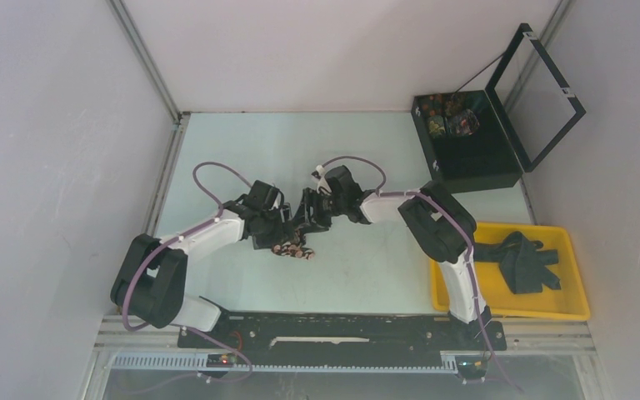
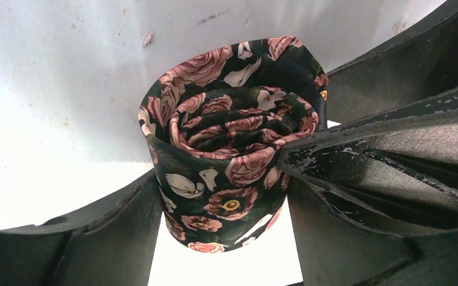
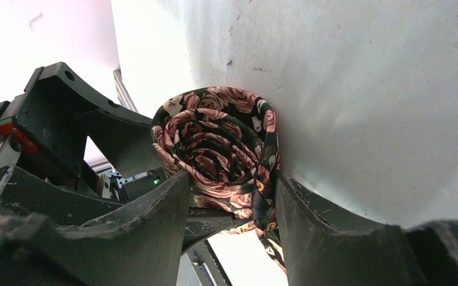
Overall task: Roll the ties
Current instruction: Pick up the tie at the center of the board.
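Both my arms meet over the middle of the worktop [image 1: 358,275], and between them is the rose-patterned tie [image 2: 232,155], wound into a tight spiral, black cloth with pink roses and white blooms. My left gripper [image 2: 220,196] is opening around the roll, one finger against each side, and the coil stands on end with its open spiral facing the wrist camera. My right gripper [image 3: 232,190] pinches the same roll from the other side, narrow, with the layers bulging up between its fingers [image 3: 155,208]. From above, a loose bit of the tie hangs just under the two grippers, close to the worktop. Off to my right, dark ties [image 1: 527,260] lie heaped in a yellow tray [image 1: 567,310]. Beyond it, a black box [image 1: 467,171] stands with its lid [image 1: 542,92] up and rolled ties [image 1: 446,115] inside.
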### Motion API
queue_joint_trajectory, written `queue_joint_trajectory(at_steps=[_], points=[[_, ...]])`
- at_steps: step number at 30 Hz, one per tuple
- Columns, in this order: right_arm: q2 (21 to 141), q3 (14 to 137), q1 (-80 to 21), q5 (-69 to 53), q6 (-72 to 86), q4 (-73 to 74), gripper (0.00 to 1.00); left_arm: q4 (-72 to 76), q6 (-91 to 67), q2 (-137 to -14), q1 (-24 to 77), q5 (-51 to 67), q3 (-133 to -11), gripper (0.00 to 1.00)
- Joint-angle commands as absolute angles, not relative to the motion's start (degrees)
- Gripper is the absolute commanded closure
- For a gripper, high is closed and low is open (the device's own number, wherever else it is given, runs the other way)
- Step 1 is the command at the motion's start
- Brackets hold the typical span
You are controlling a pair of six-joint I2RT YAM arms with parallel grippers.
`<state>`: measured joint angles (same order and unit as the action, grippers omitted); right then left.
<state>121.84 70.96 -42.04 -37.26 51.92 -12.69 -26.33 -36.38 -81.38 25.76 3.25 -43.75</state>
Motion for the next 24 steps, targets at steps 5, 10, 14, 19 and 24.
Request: queue_joint_trajectory(at_steps=[5, 10, 14, 19, 24], points=[[120.86, 70.77, -45.10, -40.78, 50.55, -11.52, 0.44, -24.55, -38.34, -79.94, 24.52, 5.59, -46.93, 0.23], [120.93, 70.75, -45.50, -40.78, 50.32, -11.04, 0.44, -24.26, -39.74, -78.56, 22.58, 8.39, -46.38, 0.22], [120.85, 70.75, -46.08, -40.83, 50.39, -10.90, 0.43, -23.60, -40.60, -78.72, 21.62, 9.75, -45.79, 0.22], [120.67, 70.80, -46.67, -41.00, 50.37, -10.31, 0.41, -20.86, -42.61, -78.83, 20.34, 12.76, -44.08, 0.22], [120.57, 70.77, -47.42, -40.96, 49.77, -9.16, 0.41, -20.39, -44.00, -77.53, 19.78, 13.92, -43.66, 0.22]])
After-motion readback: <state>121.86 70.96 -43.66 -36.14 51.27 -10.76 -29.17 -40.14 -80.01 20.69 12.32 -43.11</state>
